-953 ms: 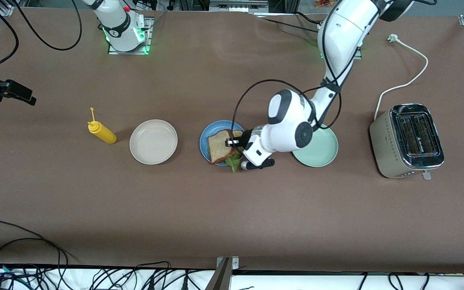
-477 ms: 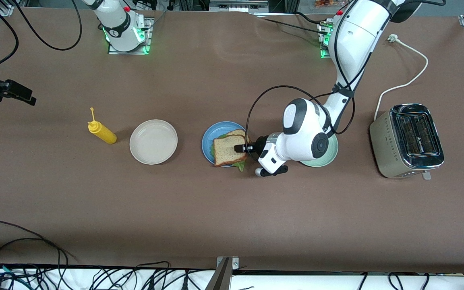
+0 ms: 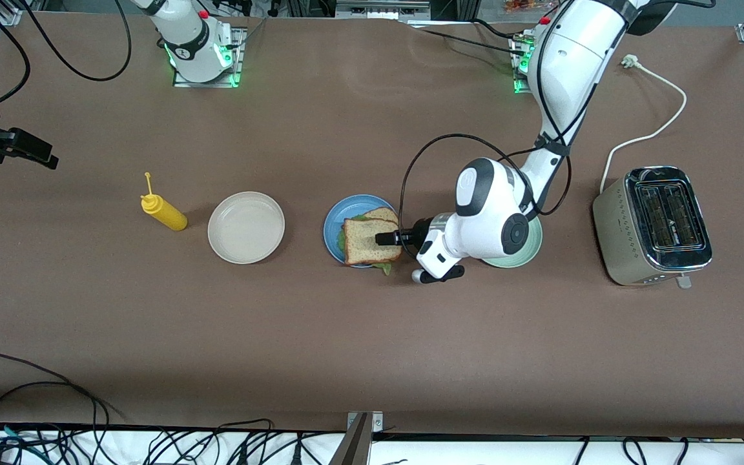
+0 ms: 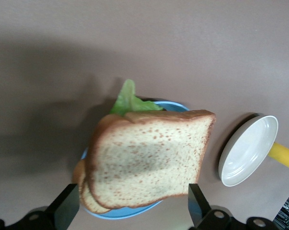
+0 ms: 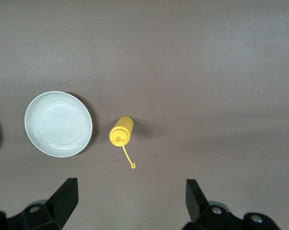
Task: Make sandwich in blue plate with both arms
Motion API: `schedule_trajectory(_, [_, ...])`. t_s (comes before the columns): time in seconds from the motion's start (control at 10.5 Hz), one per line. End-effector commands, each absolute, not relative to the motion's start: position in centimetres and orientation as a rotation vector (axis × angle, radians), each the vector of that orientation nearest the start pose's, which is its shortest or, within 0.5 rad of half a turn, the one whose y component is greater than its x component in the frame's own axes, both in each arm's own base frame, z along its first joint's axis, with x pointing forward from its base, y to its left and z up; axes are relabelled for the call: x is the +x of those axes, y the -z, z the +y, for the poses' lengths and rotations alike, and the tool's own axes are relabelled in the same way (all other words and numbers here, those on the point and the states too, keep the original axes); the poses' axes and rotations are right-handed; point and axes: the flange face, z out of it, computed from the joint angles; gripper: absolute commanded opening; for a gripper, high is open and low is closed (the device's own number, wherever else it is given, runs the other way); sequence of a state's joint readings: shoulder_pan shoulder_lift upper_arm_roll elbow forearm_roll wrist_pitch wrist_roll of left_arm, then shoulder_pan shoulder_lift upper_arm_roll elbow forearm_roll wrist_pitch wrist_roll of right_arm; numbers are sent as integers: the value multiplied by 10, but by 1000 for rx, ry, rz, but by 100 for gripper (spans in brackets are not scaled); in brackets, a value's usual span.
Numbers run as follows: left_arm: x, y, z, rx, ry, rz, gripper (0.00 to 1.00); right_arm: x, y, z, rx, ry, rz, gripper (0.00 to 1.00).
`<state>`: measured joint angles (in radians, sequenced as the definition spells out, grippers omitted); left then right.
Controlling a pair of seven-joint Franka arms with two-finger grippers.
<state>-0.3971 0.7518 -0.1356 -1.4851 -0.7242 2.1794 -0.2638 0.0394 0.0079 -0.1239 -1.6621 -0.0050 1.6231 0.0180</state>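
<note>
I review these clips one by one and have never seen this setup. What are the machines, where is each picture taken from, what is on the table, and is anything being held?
Two white robot arms stand at a brown table. One picture comes from a high camera facing them; the other two come from cameras on each arm's wrist.

On the table, from the right arm's end: a yellow squeeze bottle, a cream-white plate, a blue plate carrying the sandwich, a mint-green plate and a toaster.

The left pincer is at the sandwich's edge with its jaws open on either side of the top slice, so it holds nothing. The right arm waits; its pincer hangs open above the bottle and the cream-white plate, also holding nothing.
</note>
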Motion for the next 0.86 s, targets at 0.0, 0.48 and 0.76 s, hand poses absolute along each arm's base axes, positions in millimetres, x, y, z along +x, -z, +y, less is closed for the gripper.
schedule_trajectory(0.0, [617, -258, -345, 2543, 402, 250, 100, 560, -584, -47, -3143, -77, 166, 100])
schedule_trajectory(0.48, [655, -338, -196, 2571, 425, 362, 100, 561, -583, -47, -3144, -77, 166, 100])
schedule_trajectory(0.76, [654, -403, -107, 2705, 374, 302, 100, 561, -583, -47, -3144, -77, 166, 100])
